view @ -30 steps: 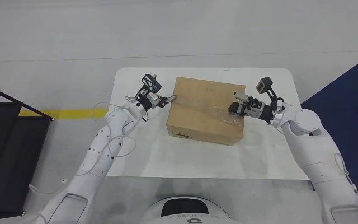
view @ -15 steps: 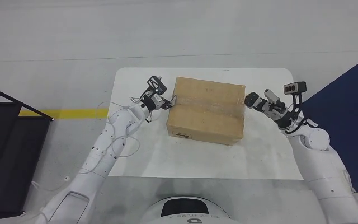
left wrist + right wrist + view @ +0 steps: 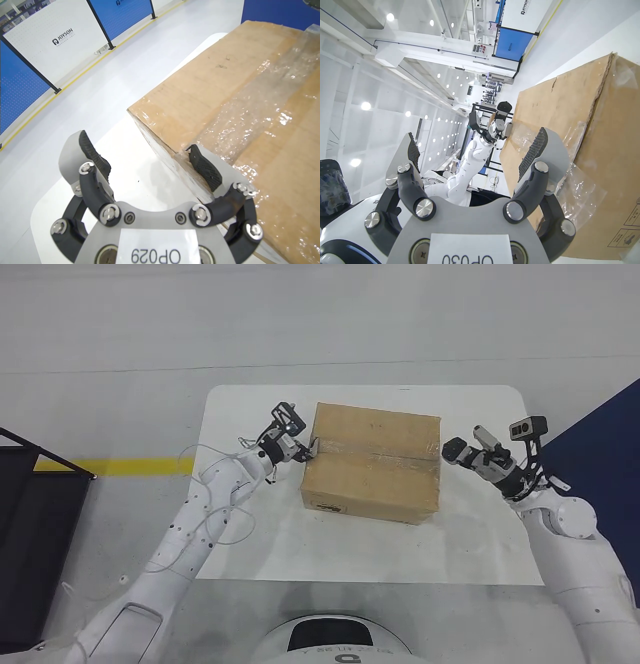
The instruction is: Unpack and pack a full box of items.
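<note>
A brown cardboard box, its flaps closed and sealed with clear tape along the top seam, lies in the middle of the white table. My left gripper is open at the box's left end. One of its fingertips touches the top edge at the tape seam, and the other hangs over the table. My right gripper is open just off the box's right end, one finger beside crumpled loose tape.
Bare table lies in front of the box and at both ends. A black frame and a yellow floor line are off to the left. A dark blue panel stands off to the right.
My right gripper has drawn back from above the box's top to just off its right end. The left gripper has closed in on the left top edge. The box shifted slightly right.
</note>
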You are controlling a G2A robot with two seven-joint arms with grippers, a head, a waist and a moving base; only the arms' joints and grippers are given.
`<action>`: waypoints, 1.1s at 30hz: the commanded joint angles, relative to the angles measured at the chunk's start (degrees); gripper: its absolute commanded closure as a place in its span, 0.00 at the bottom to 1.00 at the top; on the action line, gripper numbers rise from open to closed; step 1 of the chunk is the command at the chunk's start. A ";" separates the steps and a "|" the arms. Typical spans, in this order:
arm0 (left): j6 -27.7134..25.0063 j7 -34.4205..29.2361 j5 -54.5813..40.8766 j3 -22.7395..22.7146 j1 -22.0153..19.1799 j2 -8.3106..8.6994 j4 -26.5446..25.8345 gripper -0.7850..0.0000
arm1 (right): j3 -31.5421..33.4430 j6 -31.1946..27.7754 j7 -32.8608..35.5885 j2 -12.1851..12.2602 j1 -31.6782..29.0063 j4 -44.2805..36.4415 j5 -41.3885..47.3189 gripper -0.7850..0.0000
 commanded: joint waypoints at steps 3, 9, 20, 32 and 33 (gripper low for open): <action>-0.06 0.25 0.38 0.17 -0.18 0.01 0.12 0.00 | 0.55 -0.84 -0.16 -0.17 -0.84 -0.82 0.51 0.00; -0.03 0.68 1.16 0.12 -0.23 0.14 -0.04 0.00 | 0.36 -0.37 0.35 -0.22 -0.80 -1.19 0.42 0.00; -0.57 0.78 2.07 0.04 0.10 0.36 -0.49 0.00 | 3.59 1.97 -6.68 0.04 -5.14 -2.35 -5.88 0.00; -0.57 0.78 2.07 0.04 0.10 0.36 -0.49 0.00 | 8.35 5.80 -5.69 0.36 -13.68 -6.79 -6.88 0.05; -0.57 0.78 2.07 0.04 0.10 0.36 -0.49 0.00 | 8.09 5.98 -5.43 0.30 -13.30 -6.68 -6.75 0.09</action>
